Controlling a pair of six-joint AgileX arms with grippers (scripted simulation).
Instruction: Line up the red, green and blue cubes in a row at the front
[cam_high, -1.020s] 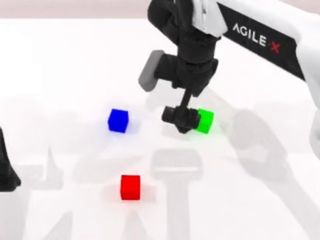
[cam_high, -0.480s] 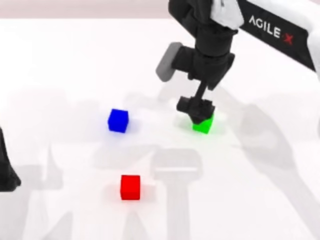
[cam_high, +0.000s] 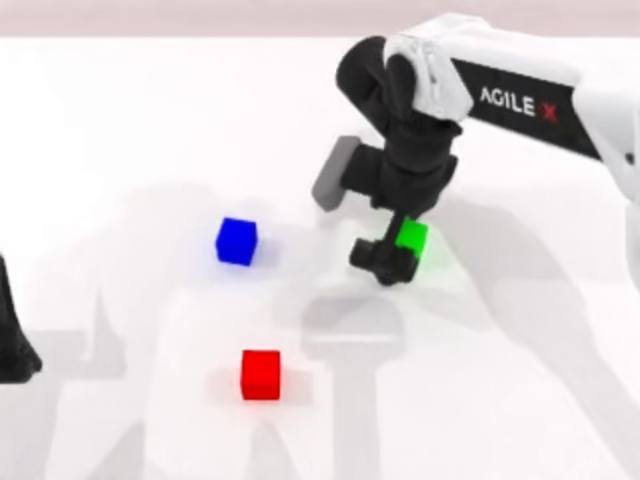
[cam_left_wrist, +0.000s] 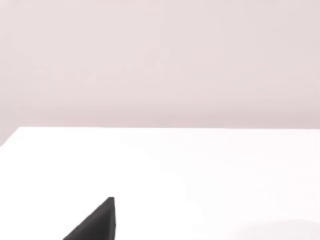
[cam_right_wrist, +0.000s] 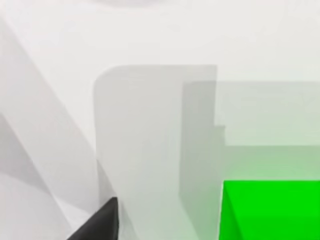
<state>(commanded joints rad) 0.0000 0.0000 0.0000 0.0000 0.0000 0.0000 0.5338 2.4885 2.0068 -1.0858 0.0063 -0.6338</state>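
The green cube sits on the white table right of centre. My right gripper hangs low over its front-left corner, open, holding nothing. In the right wrist view the green cube fills one lower corner, and a gap of table separates it from a single dark fingertip; the other finger is out of view. The blue cube rests left of centre. The red cube lies nearer the front. My left gripper is parked at the left edge, and one of its fingertips shows over bare table.
The white table carries only the three cubes. The right arm's link slants in from the back right above the table. Arm shadows fall across the middle and front.
My right gripper swung back and right over the green cube, then came forward and down to its front-left corner. The cubes and the left arm have not moved.
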